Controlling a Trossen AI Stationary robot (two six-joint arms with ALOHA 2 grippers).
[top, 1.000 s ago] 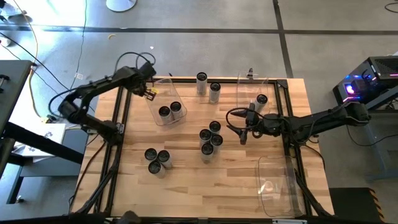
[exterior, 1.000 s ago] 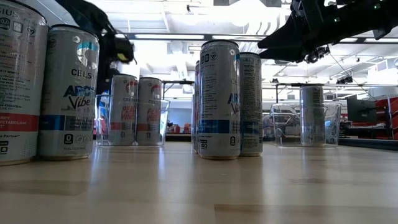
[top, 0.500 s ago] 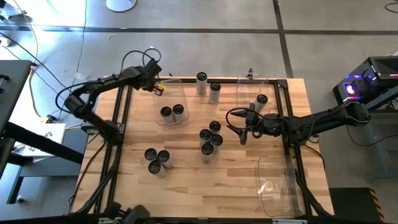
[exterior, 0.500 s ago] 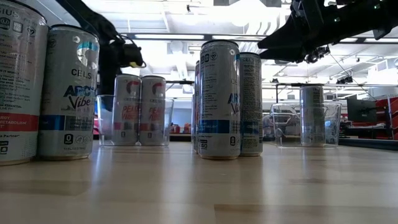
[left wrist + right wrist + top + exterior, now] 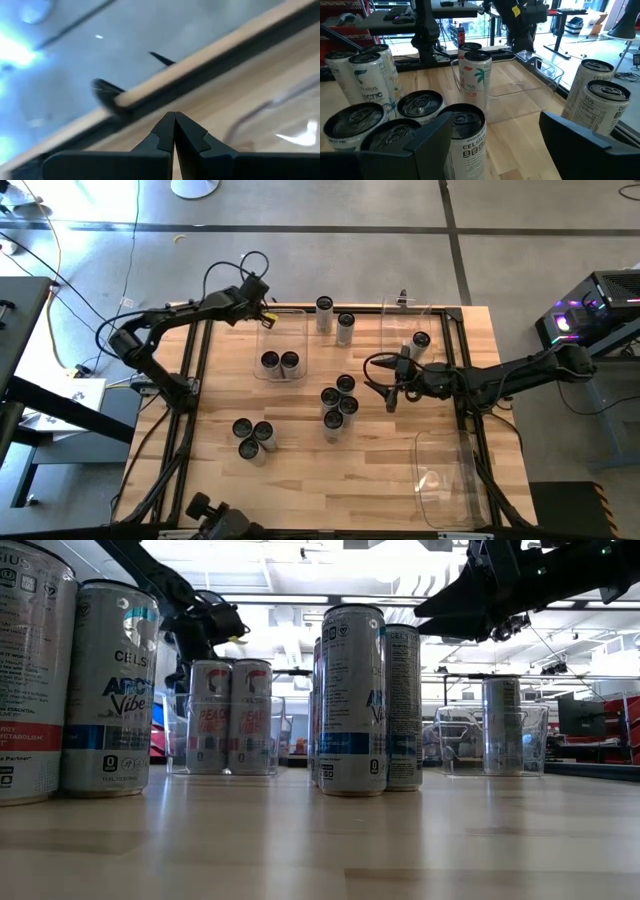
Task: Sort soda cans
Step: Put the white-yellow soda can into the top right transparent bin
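Wooden desk (image 5: 300,460) under bright ceiling lights, with soda cans (image 5: 338,402) standing in clumps: four in the middle, three nearer the front left, two at the far edge, one in the clear bin on the right (image 5: 410,330). Biggest change from a second ago: the clear bin with two cans (image 5: 280,350) had slid rightward and squared up, and the left tool (image 5: 262,313) had swung along with it to the bin's far rim. Low view showed the pink labels on those two cans (image 5: 230,718); overhead only gave dark tops. Left wrist view showed its fingers (image 5: 167,135) pressed together, gripping nothing I could make out. Right tool (image 5: 388,385) hung wide open just beside the middle clump, arm stretched in from the right, empty.
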